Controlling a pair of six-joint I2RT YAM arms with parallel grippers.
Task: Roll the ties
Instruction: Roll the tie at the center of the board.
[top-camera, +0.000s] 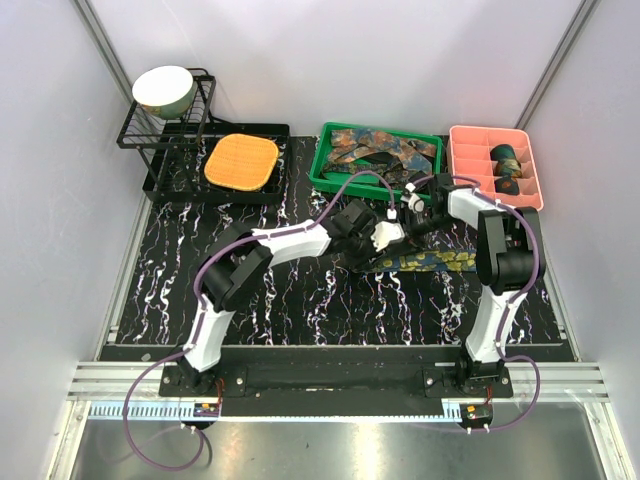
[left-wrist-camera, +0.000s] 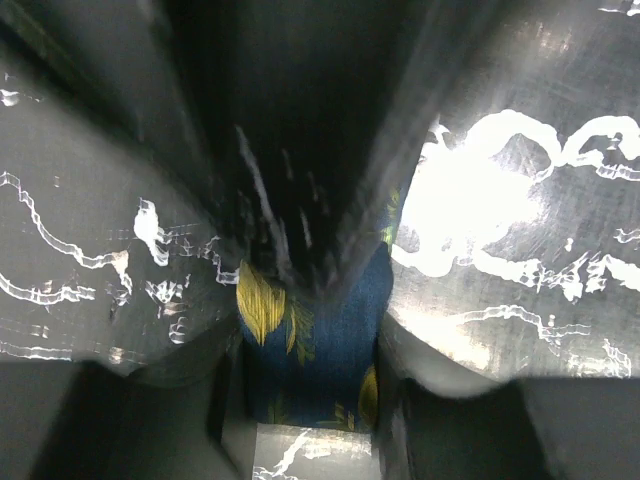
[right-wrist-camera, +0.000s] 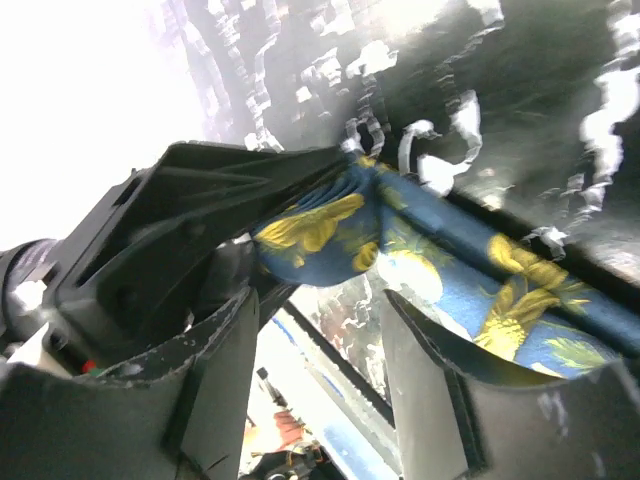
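Note:
A dark blue tie (top-camera: 440, 262) with gold leaves lies stretched across the black marbled mat, right of centre. My left gripper (top-camera: 385, 237) is at its left end. In the left wrist view the left gripper (left-wrist-camera: 308, 370) is shut on the tie (left-wrist-camera: 330, 300), and the cloth fills the gap between the fingers. My right gripper (top-camera: 412, 205) hovers just behind that end. In the right wrist view the right gripper (right-wrist-camera: 318, 300) stands open with nothing between its fingers. The folded tie end (right-wrist-camera: 310, 235) bulges just past the tips.
At the back, a green bin (top-camera: 322, 170) holds several loose ties, and a pink divided tray (top-camera: 470, 150) holds dark rolled ties. At the back left are an orange waffle pad (top-camera: 240, 161) and a black rack (top-camera: 150, 135) carrying a bowl (top-camera: 163, 89).

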